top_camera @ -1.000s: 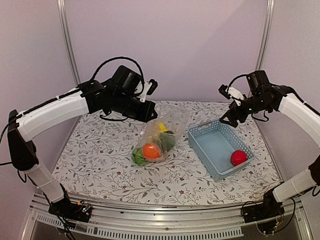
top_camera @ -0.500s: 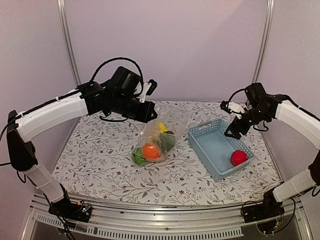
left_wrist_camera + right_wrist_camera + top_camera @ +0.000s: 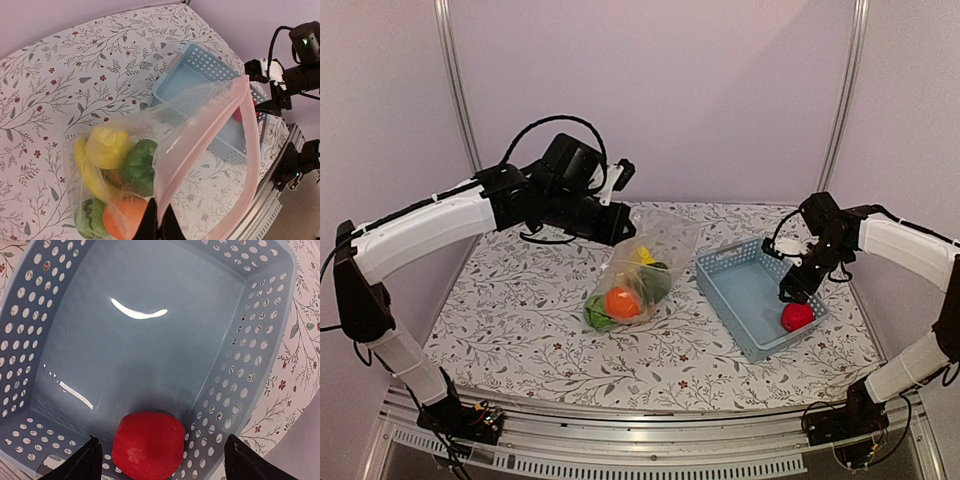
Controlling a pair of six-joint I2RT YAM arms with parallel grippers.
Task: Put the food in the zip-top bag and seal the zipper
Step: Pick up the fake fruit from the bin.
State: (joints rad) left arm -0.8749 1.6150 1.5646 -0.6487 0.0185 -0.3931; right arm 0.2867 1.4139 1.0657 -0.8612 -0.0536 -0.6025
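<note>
Grip: left claw (image 3: pixel 623 228) pinched shut on zip-top bag (image 3: pixel 648 258) mouth edge, lifting it so mouth gapes toward basket (image 3: pixel 722 287). zipper (image 3: pixel 202 131) unsealed. Most food (image 3: pixel 620 302) bagged, resting on tabletop (image 3: pixel 520 330). Pickup pending: right claw (image 3: pixel 796 288) spread wide over red apple (image 3: pixel 148 451), alone in basket.

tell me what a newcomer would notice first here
A red apple sits alone in the blue basket on the right, with the right gripper open over it. In the middle, the left gripper holds a clear bag up by its mouth, an orange and a banana inside.
</note>
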